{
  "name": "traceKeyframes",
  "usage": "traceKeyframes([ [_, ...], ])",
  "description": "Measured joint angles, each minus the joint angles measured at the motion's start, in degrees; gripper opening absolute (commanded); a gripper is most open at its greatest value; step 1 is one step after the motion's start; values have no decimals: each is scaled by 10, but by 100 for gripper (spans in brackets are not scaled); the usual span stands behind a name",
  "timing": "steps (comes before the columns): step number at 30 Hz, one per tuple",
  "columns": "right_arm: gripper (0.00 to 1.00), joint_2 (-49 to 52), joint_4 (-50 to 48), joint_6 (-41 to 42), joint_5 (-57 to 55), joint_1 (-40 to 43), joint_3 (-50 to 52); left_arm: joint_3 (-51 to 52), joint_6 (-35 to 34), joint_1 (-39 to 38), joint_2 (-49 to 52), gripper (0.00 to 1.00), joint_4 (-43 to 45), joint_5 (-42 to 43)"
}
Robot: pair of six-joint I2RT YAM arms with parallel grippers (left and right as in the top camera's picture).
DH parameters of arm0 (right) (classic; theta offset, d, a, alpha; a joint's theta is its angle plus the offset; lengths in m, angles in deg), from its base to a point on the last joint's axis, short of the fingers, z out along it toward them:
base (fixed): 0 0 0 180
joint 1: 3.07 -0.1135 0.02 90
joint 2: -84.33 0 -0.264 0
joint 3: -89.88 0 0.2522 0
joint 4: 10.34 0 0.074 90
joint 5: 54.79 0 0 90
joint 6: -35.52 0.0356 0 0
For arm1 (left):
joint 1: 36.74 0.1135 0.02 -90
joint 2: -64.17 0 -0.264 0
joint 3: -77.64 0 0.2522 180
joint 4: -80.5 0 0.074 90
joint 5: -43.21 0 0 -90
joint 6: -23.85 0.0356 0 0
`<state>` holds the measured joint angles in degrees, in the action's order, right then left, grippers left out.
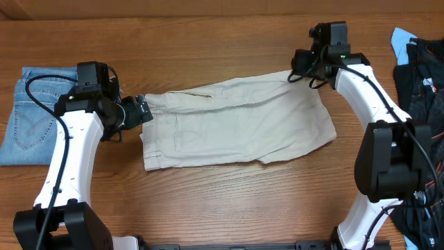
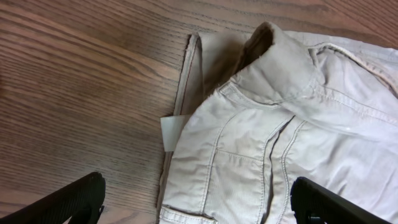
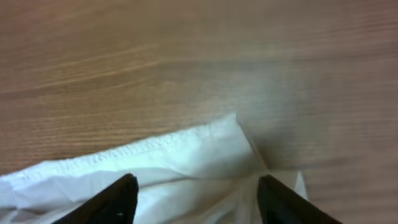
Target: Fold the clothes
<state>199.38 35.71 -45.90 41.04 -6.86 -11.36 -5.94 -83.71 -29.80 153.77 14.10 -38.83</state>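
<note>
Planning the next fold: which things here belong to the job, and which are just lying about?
Job: beige shorts; left gripper, open over the waistband end; right gripper, open at a hem corner.
Lying about: folded blue jeans beside the left arm; black garments with a sky-blue piece beside the right arm.

Robot lab: two arms (image 1: 67,149) at wooden table (image 1: 229,201).

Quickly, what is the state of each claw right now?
Left claw: open, over the khaki shorts.
Right claw: open, above the hem corner.
</note>
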Motion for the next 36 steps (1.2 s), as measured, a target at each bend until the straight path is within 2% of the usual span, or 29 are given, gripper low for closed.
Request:
traceKeyframes([
  [3,72,-1,38,0,2,0,0,1,2,0,0,79,39,0],
  [4,73,-3,56,0,2,1,0,2,3,0,0,67,56,2],
  [5,73,-6,66,0,2,1,0,2,6,0,0,61,66,3],
  [6,73,-14,83,-1,0,1,0,2,7,0,0,60,81,7],
  [7,73,-20,92,0,-1,1,0,2,8,-1,0,62,95,9],
  [9,73,-40,113,-1,-3,1,0,2,13,-2,0,79,112,13],
  [14,73,-78,182,0,-3,3,-2,2,38,-14,12,83,148,15],
  [19,74,-78,251,1,-3,4,-3,2,45,-15,82,85,178,13],
  [23,73,-78,265,4,-3,4,-3,2,55,-16,128,91,211,15],
  [28,73,-78,270,28,-3,4,-3,2,60,-21,155,91,259,33],
  [33,73,-78,273,41,-3,4,-3,2,60,-37,202,78,280,41],
  [36,74,-78,274,45,-3,4,-3,1,47,-40,223,81,276,36],
])
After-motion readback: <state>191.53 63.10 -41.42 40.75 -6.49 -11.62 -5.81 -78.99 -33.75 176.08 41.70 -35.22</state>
